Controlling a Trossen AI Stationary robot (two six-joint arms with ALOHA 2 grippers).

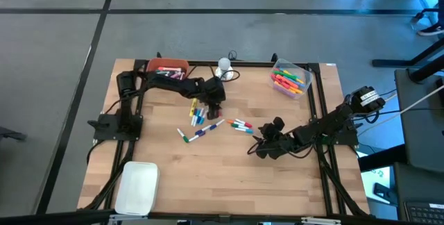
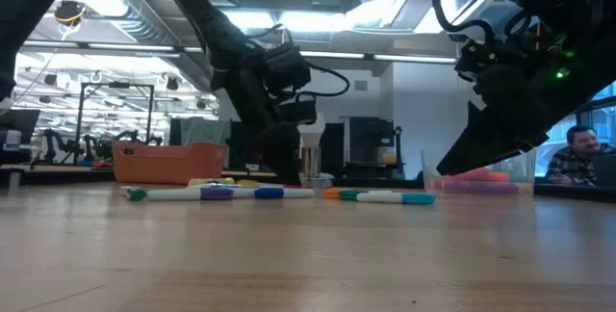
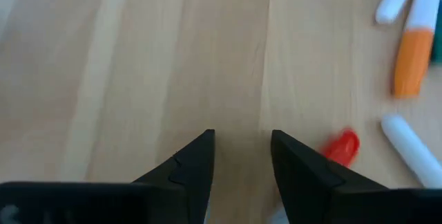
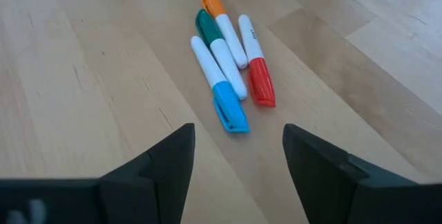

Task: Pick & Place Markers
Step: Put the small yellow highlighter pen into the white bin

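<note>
Two arms work a wooden table (image 1: 208,169) strewn with markers (image 1: 198,122). Left of that loose scatter stands an orange bin (image 1: 167,67) holding a few pens; the left gripper (image 1: 214,108) hangs right over the scatter's upper edge, its jaws parted with bare wood between them — nothing gripped — and a red-capped marker (image 3: 342,146) lying just beside one finger. A closing pinch there could miss the pen or flick it away, since the cap sits outside the gap rather than within it.

Right of the scatter lies a small cluster of four pens, among them a blue-capped marker (image 4: 221,98); the right gripper (image 4: 238,156) hovers near it, jaws spread wide and empty. The four lie touching side by side — a descent on one may drag or roll its neighbours, or catch two at once. Beyond, past the cluster, a clear tub (image 1: 290,79) already holds many markers, with a white light bulb between bin and tub.
</note>
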